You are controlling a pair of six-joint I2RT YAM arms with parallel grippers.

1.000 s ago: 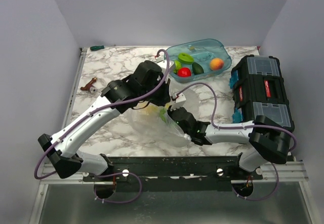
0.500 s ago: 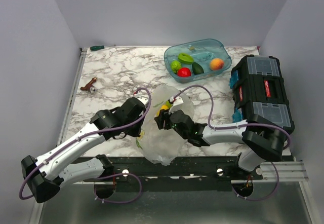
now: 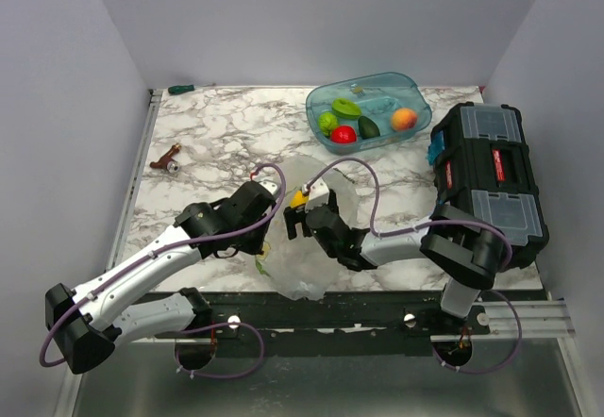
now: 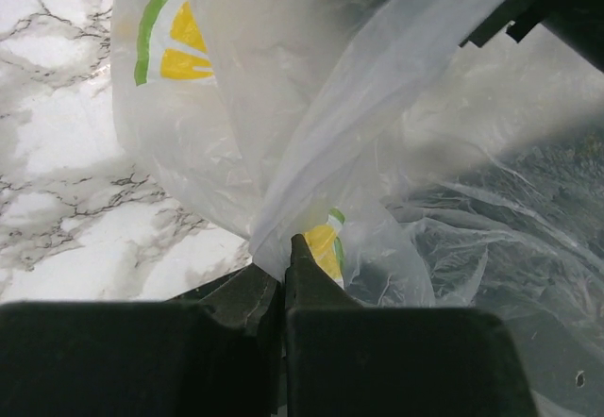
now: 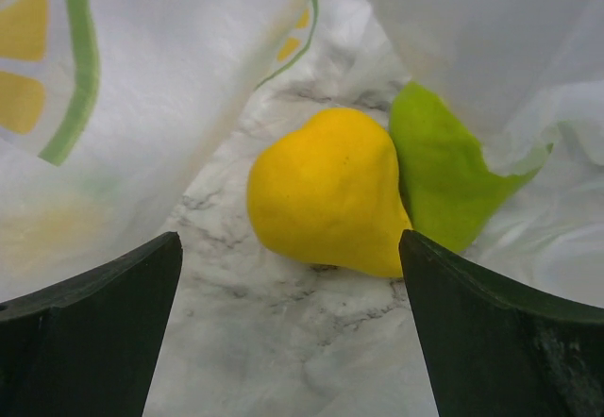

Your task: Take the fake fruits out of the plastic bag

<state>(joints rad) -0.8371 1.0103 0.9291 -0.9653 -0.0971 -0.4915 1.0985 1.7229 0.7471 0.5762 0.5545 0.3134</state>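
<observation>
The plastic bag (image 3: 304, 257) lies crumpled near the table's front edge, its mouth lifted. My left gripper (image 3: 271, 217) is shut on a fold of the bag (image 4: 311, 106), with its jaws (image 4: 287, 245) pinching the film. My right gripper (image 3: 296, 219) is open inside the bag's mouth, just short of a yellow pear-shaped fake fruit (image 5: 326, 205) lying on the marble with a green leaf (image 5: 439, 176) beside it. The fruit sits ahead of the open jaws (image 5: 290, 240), untouched. It also shows in the top view (image 3: 299, 197). Green, red and dark green fruits (image 3: 343, 134) lie in the teal tub.
The teal tub (image 3: 411, 91) stands at the back and also holds an orange peach ball (image 3: 404, 118). A black toolbox (image 3: 489, 167) fills the right side. A small brown object (image 3: 167, 160) lies at the left and a green marker (image 3: 181, 88) at the back edge.
My left arm swung back from the tub to the near side, dragging the bag toward the front edge. My right gripper moved down into the bag's mouth toward the yellow fruit.
</observation>
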